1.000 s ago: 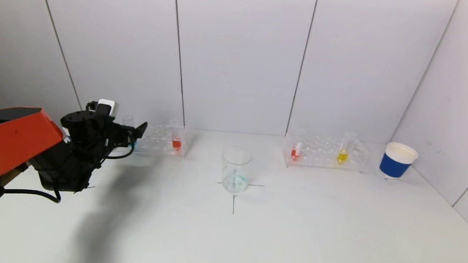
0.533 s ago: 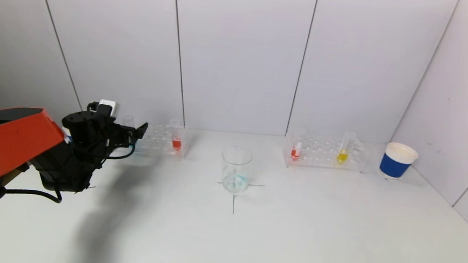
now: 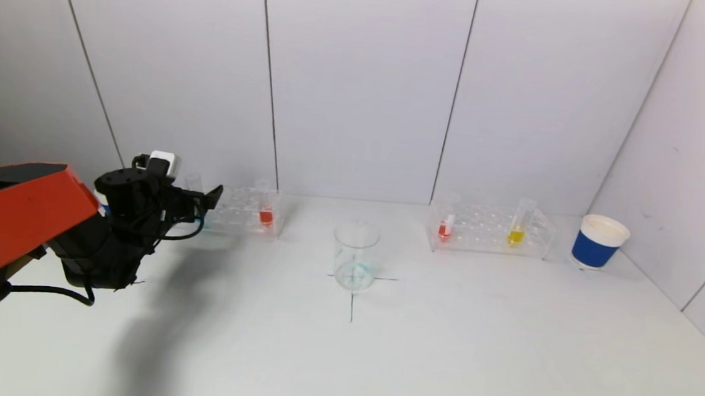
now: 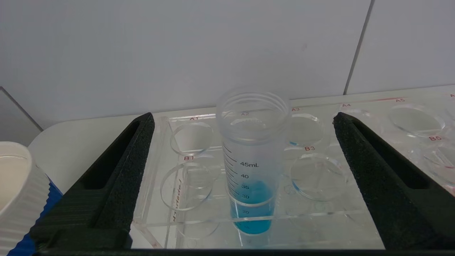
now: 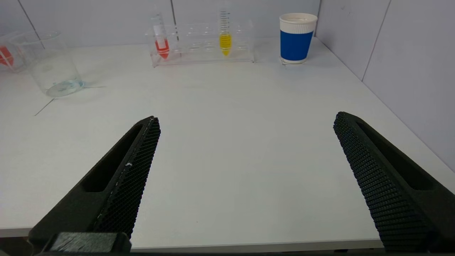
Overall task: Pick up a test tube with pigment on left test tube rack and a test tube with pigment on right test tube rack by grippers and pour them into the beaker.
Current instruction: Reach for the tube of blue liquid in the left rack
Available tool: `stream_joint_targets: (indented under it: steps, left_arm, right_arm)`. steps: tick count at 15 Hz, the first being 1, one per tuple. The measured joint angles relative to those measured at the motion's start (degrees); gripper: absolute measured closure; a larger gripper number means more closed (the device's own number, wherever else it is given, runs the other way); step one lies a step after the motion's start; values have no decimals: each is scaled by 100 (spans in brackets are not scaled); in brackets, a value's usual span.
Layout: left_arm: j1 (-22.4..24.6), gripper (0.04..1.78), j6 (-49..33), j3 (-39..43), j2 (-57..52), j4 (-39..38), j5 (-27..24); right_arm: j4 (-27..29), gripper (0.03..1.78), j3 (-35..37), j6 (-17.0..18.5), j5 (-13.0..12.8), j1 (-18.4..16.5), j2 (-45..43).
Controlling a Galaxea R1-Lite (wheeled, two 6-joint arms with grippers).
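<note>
Left gripper (image 4: 245, 185) spread around blue tube (image 4: 253, 160)

Blue-pigment tube (image 4: 251, 160) upright in left rack (image 4: 320, 217); beaker (image 3: 355, 255) centre.

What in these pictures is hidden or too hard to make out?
- Head view: the blue test tube is hidden behind the left gripper; only the left wrist view shows it.
- Head view: the right gripper is out of frame.
- Left wrist view: a blue and white cup is cut off by the picture's edge.
- Head view: the beaker contents are too faint to judge beyond a bluish trace.
</note>
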Motion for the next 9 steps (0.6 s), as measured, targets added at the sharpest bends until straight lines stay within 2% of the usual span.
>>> stream_joint_targets:
  steps: [2, 4, 9]
  left_arm:
    - [5, 18, 0, -18, 15, 0, 2]
    - [5, 38, -2, -29, 23, 0, 5]
    - [5, 125, 5, -40, 30, 1, 2]
  right_arm:
    - [-2, 4, 0, 0, 0, 0, 0]
    - [0, 4, 0, 0, 0, 0, 0]
    - [-2, 4, 0, 0, 0, 1, 0]
